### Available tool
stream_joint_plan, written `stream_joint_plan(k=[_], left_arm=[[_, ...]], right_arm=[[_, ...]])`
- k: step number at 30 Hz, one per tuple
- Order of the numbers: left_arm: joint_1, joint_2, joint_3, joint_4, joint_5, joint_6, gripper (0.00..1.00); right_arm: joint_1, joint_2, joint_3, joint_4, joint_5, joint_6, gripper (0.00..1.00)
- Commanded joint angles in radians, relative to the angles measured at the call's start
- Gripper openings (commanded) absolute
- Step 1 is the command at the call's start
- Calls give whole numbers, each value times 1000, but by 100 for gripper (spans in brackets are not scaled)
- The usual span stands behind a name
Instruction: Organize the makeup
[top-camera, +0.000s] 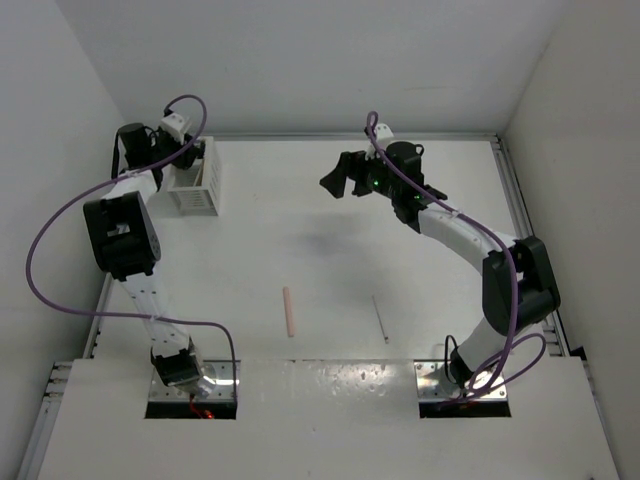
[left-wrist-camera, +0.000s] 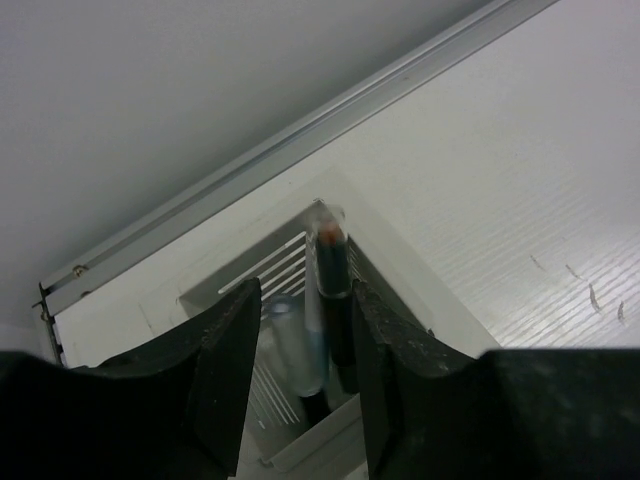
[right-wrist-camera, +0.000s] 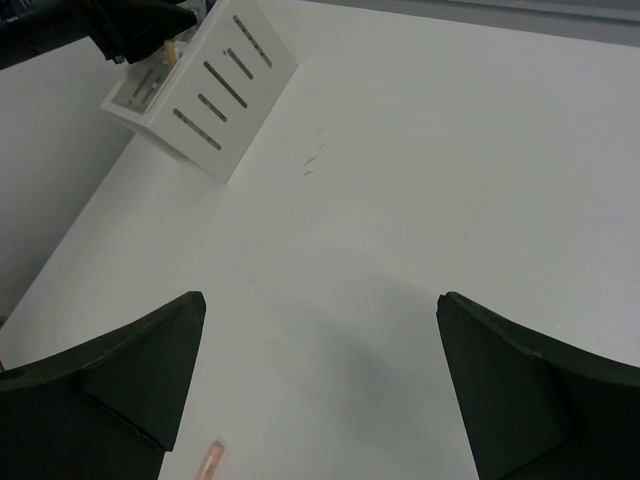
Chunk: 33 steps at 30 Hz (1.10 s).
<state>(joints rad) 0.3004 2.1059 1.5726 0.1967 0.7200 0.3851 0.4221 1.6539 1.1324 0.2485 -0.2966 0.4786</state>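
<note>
My left gripper hangs over the white slatted box at the far left, jaws open. In the left wrist view its fingertips frame a black stick with a reddish tip and a pale blue stick, both standing inside the box. The pink stick lies on the table near the middle front, and its end shows in the right wrist view. The thin white stick lies to its right. My right gripper is open and empty, high above the table.
The box stands against the left wall near the back corner, with a tan tip showing in it. A metal rail runs along the table's back edge. Faint scuff marks lie beside the box.
</note>
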Motion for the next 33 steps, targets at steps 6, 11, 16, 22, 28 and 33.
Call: stream_joint_plan(k=[6, 11, 16, 22, 28, 33], left_arm=[[14, -23, 58, -20, 27, 11, 49], [14, -61, 170, -109, -29, 1, 49], [-36, -134, 234, -269, -178, 165, 53], [-72, -211, 326, -403, -364, 35, 78], [-139, -325, 346, -612, -419, 29, 92], [-256, -383, 342, -717, -683, 29, 99]], right_arm=[[10, -20, 38, -30, -10, -47, 100], [41, -46, 98, -471, 210, -146, 98], [119, -49, 93, -842, 416, -163, 81], [200, -103, -117, -922, 407, -36, 71], [248, -54, -220, -850, 375, 17, 68], [264, -46, -290, -779, 395, 35, 58]])
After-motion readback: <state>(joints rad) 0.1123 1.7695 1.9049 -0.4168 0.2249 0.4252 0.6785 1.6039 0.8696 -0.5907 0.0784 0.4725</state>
